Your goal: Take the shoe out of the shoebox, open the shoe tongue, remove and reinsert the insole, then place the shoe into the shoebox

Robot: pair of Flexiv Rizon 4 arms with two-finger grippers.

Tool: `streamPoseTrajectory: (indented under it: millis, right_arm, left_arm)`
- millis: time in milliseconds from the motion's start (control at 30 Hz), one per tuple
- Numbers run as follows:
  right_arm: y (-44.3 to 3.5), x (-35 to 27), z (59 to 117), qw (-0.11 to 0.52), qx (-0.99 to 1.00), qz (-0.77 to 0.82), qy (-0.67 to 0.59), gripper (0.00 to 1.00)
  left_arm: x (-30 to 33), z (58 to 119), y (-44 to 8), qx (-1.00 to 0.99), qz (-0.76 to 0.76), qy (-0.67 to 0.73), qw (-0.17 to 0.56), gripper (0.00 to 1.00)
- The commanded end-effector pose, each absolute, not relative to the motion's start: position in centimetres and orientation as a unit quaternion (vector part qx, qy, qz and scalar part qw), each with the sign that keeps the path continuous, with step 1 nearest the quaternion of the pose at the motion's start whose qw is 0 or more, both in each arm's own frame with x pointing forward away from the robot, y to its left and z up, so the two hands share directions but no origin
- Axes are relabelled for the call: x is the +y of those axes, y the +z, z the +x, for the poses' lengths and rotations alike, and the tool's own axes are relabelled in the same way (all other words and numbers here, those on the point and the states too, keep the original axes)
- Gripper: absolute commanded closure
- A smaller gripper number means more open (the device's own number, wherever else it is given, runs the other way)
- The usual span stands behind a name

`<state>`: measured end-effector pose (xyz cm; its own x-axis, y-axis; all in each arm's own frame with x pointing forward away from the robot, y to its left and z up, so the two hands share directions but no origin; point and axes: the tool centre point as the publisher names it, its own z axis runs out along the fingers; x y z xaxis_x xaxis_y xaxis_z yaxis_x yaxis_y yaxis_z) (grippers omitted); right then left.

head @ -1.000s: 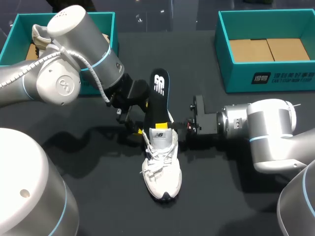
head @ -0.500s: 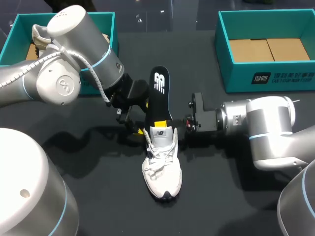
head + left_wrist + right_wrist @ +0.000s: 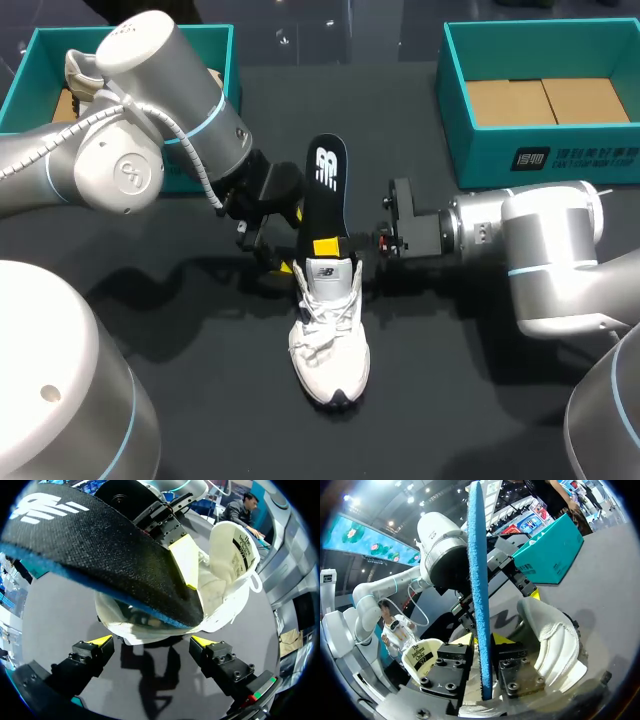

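Observation:
A white shoe lies mid-table, toe toward me. A black insole stands out of its heel opening and leans away. My right gripper comes in from the right at the heel. In the right wrist view the insole's blue edge runs between that gripper's fingers, which are slightly apart, so it is open. My left gripper is wide open just behind the shoe's heel, under the insole, holding nothing. In the head view it sits left of the heel.
A teal shoebox with a cardboard floor stands at the back right. A second teal box at the back left holds another shoe, mostly hidden by my left arm.
The right gripper's fingers have parted slightly around the insole, and that arm has shifted a little toward the back. The shoe, insole and left arm have stayed in place.

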<state>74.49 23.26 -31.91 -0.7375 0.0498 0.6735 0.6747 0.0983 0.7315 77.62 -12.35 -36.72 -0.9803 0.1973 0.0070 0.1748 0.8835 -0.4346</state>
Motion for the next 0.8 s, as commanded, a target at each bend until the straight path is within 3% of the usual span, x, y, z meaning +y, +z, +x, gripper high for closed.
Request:
streamPoseTrajectory:
  millis: [33, 367, 467, 500, 800]
  right_arm:
    - [-31.3, 23.1, 75.1, 0.254, -0.703, -0.258, -0.612, 0.76]
    - [-30.3, 22.9, 76.8, 0.252, -0.711, -0.253, -0.606, 0.78]
    - [-30.0, 22.9, 77.2, 0.252, -0.71, -0.257, -0.606, 0.89]
    - [-30.0, 22.9, 77.2, 0.251, -0.71, -0.258, -0.606, 1.0]
    - [-30.9, 23.0, 77.1, 0.262, -0.705, -0.283, -0.595, 1.0]
  left_arm:
    - [-12.5, 77.7, -36.8, -0.97, -0.096, 0.22, 0.026, 0.0]
    - [-12.5, 77.7, -36.8, -0.97, -0.096, 0.22, 0.026, 0.0]
    - [-12.5, 77.7, -36.8, -0.97, -0.096, 0.22, 0.026, 0.0]
    - [-12.5, 77.7, -36.8, -0.97, -0.096, 0.22, 0.026, 0.0]
    - [-12.5, 77.7, -36.8, -0.97, -0.096, 0.22, 0.026, 0.0]
